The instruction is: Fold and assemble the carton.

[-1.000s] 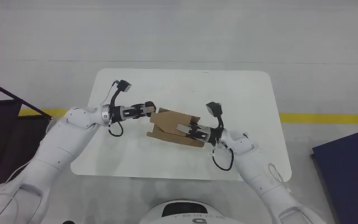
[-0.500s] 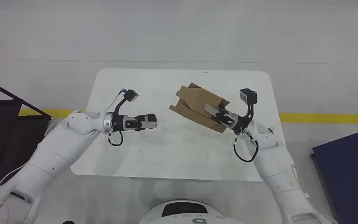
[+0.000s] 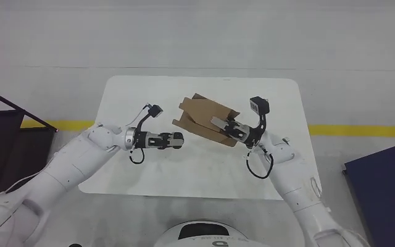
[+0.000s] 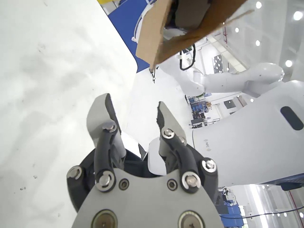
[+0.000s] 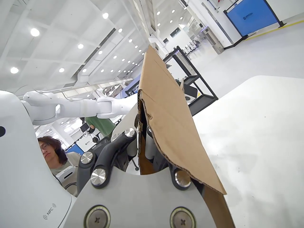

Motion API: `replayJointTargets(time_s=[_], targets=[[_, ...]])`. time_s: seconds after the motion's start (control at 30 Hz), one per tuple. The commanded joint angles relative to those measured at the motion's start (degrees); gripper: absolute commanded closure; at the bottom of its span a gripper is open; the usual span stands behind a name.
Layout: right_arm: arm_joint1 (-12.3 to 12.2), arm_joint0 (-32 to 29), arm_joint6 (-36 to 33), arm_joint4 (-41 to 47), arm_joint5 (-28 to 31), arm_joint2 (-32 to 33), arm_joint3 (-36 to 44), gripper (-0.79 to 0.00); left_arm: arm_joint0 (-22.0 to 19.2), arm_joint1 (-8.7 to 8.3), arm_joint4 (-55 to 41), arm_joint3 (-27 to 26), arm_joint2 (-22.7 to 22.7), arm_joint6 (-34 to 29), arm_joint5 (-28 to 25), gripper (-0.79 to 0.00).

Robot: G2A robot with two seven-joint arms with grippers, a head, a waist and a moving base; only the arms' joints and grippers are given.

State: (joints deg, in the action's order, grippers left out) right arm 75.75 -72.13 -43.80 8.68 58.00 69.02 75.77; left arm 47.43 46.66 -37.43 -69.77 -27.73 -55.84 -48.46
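Right jaws: clamped on one cardboard wall of the carton (image 5: pixel 166 119), which runs edge-on between the two fingers.
Right gripper (image 3: pixel 217 121): carries the carton from its right-hand end, wrist angled toward table centre.
Left jaws: apart, nothing between them.
Left gripper (image 4: pixel 134 106): low over the table (image 3: pixel 259 92), pointed at the carton's near lower corner, close to it but not touching.
Carton, position: held up off the table, over its right-centre, between the two grippers; the left wrist view looks up at its underside.
Carton, condition: partly opened sleeve, walls skewed rather than square, end flaps loose and unfolded.
Step in hand (judged): presentation of the carton to the free arm for a second grip; no flap folded yet.
Stage of task (judged): early.
Next move calls for: left gripper closing the short gap, jaws straddling a single wall or flap edge on the side opposite the right grip, then clamping while the right grip holds firm.
Caution: a bite on two layers would pin the sleeve flat.
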Motion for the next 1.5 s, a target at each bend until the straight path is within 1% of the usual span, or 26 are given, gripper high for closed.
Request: replayJointTargets(time_s=[0.0,0.07,0.13,0.23,0.3,0.4,0.43,0.47,0.57,0.67,0.73,0.93,1.03,1.1,1.17,1.2,1.23,1.3,1.37,1.47], targets=[[0.12,-0.05,-0.10,-0.46,0.00,-0.26,0.09,0.000,-0.58,0.90,-1.58,1.67,0.80,0.09,-0.09,-0.151],[0.22,-0.14,-0.26,-0.85,0.00,-0.56,0.34,0.000,-0.81,1.83,-4.43,2.79,1.44,-0.01,0.02,-0.018],[0.25,-0.24,-0.32,-1.88,0.00,-0.48,0.84,0.000,-1.05,2.61,-6.75,3.23,2.01,-0.72,0.72,-0.028],[0.30,-0.62,0.62,-3.26,0.00,-0.18,1.33,0.000,-1.37,3.47,-7.98,2.55,3.00,-2.21,2.21,-0.114],[0.31,-0.76,1.26,-3.96,0.00,-0.06,1.47,0.000,-1.54,3.88,-8.10,2.64,3.36,-2.64,2.63,-0.123],[0.31,-1.00,1.75,-4.80,0.00,-0.30,1.97,0.000,-1.72,4.42,-8.29,3.29,3.58,-2.69,2.69,-0.105],[0.30,-1.16,1.81,-5.07,0.00,-0.48,2.18,0.000,-1.80,4.58,-8.50,3.56,3.56,-2.70,2.70,-0.092],[0.29,-1.29,1.83,-5.35,0.00,-0.70,2.39,0.000,-1.85,4.74,-8.95,3.80,3.48,-2.69,2.69,-0.062],[0.23,-1.62,2.04,-5.98,0.00,-1.25,2.93,0.000,-1.93,5.17,-10.55,4.48,3.05,-2.80,2.79,-0.025],[0.10,-1.87,1.96,-6.35,0.00,-1.79,3.39,0.000,-1.79,5.59,-12.80,4.70,2.42,-3.29,3.28,-0.049],[0.01,-1.98,1.57,-6.18,0.00,-2.32,3.57,0.000,-1.80,5.84,-13.37,4.96,2.00,-3.78,3.78,-0.049],[-0.31,-1.89,0.00,-4.87,0.00,-3.61,3.02,0.000,-1.45,6.47,-13.27,5.32,0.65,-4.17,4.16,-0.065],[-0.48,-1.82,-0.32,-4.38,0.00,-3.59,2.87,0.000,-1.09,6.50,-13.05,5.69,-0.24,-4.29,4.29,-0.086],[-0.67,-1.98,-0.32,-4.17,0.00,-3.03,3.26,0.000,-0.71,6.41,-12.54,5.91,-0.85,-4.28,4.28,-0.120],[-0.93,-2.40,-0.13,-4.02,0.00,-1.94,4.08,0.000,-0.23,6.10,-11.16,6.29,-1.45,-4.19,4.19,-0.203],[-1.10,-2.74,-0.17,-4.06,0.00,-1.31,4.57,0.000,0.10,5.86,-10.45,6.40,-1.76,-4.17,4.17,-0.228],[-1.28,-3.12,-0.33,-3.99,0.00,-0.68,5.07,0.000,0.52,5.57,-9.74,6.38,-2.08,-4.08,4.07,-0.283],[-1.66,-4.02,-0.72,-3.12,0.00,0.55,6.05,0.000,1.42,4.77,-8.35,6.31,-2.86,-3.88,3.87,-0.363],[-2.02,-5.11,-2.48,0.91,0.00,0.88,7.24,0.000,2.58,3.72,-7.49,6.23,-3.94,-3.47,3.46,-0.406],[-2.35,-5.59,-2.49,1.87,0.00,1.04,7.38,0.000,4.92,1.79,-8.22,5.99,-6.34,-2.33,2.32,-0.606]])
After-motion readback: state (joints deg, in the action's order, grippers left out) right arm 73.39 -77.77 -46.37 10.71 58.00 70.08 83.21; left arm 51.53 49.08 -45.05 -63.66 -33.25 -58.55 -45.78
